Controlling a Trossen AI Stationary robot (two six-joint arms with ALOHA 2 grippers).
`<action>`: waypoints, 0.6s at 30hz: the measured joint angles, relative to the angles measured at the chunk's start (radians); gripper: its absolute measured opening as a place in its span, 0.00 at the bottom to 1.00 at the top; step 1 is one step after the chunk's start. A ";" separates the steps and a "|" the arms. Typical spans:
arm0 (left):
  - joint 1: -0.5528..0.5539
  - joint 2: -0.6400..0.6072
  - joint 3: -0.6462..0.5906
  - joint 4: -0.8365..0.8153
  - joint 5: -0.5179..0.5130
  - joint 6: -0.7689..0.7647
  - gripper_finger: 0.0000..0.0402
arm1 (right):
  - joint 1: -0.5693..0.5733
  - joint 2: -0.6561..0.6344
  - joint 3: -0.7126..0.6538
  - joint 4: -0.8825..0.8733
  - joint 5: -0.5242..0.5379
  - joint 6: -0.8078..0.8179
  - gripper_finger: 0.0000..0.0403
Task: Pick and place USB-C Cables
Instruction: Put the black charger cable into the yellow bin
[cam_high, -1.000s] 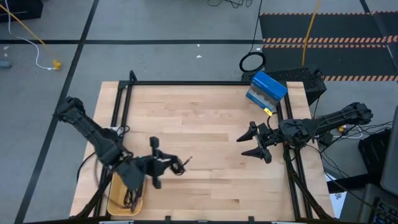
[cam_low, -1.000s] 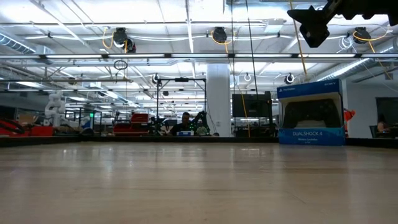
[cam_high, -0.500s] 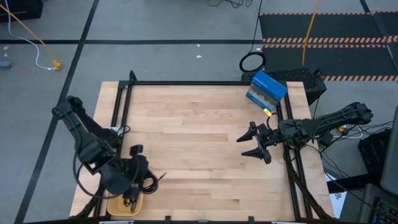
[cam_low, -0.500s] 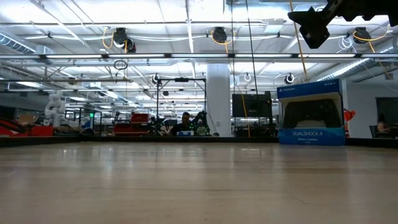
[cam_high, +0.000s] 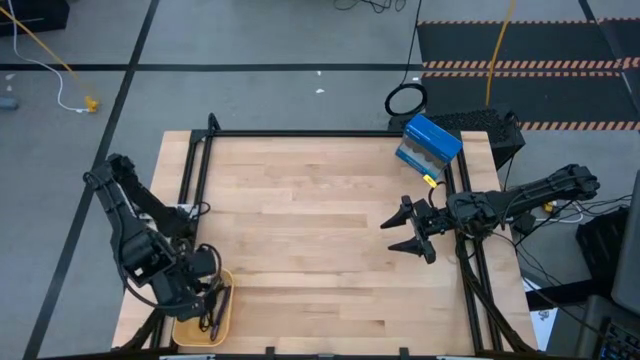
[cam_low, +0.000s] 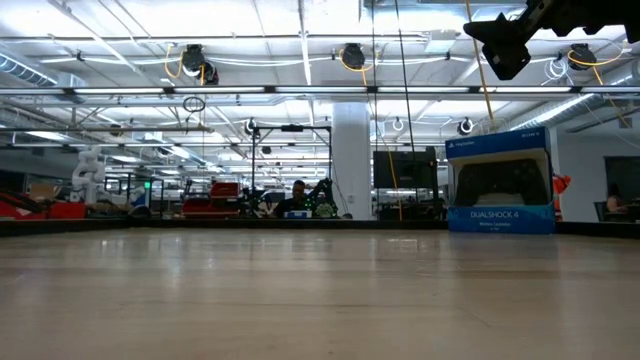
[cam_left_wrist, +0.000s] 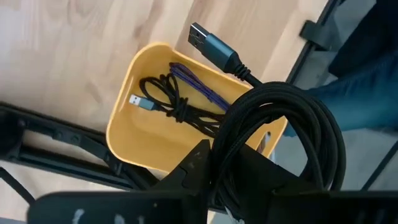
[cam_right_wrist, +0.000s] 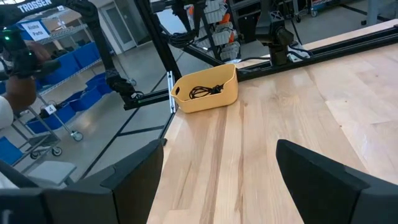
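My left gripper (cam_high: 208, 298) (cam_left_wrist: 231, 169) hangs over the yellow bin (cam_high: 190, 330) (cam_left_wrist: 124, 134) at the table's near left corner, shut on a tight black cable coil (cam_left_wrist: 283, 134). The coil's metal plug (cam_left_wrist: 208, 43) sticks out over the bin. Inside the bin lie a loose black cable bundle (cam_left_wrist: 171, 106) and a purple cable (cam_left_wrist: 199, 84). My right gripper (cam_high: 398, 232) (cam_right_wrist: 221, 152) waits open above the table's right side. The right wrist view shows the bin (cam_right_wrist: 208, 92) far off. My left gripper pinches the black coil's bunched strands (cam_left_wrist: 249, 140) between its two fingers (cam_left_wrist: 198, 163), coming from above. The coil is lifted clear over the bin, its plug end pointing away from the fingers.
A blue controller box (cam_high: 430, 145) (cam_low: 498, 180) stands at the table's far right corner. A large black cable ring (cam_high: 405, 100) lies on the floor beyond it. Black frame rails (cam_high: 190, 170) run along the table's edges. Bare wood spans the middle.
My left gripper has carried the black coil from the table's left-middle toward the near left corner and now stands over the yellow bin, having turned on the way. The coil has stayed in its hold. My right arm has kept still.
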 joint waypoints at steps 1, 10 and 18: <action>-0.006 0.000 0.000 0.001 -0.002 -0.021 0.15 | 0.000 0.000 0.000 0.000 0.000 0.000 0.76; -0.039 0.000 0.000 0.002 -0.042 -0.102 0.15 | 0.000 0.000 0.000 0.000 0.000 -0.004 0.76; -0.039 0.000 0.000 0.002 -0.078 -0.102 0.15 | 0.000 0.000 0.000 0.000 0.000 -0.005 0.76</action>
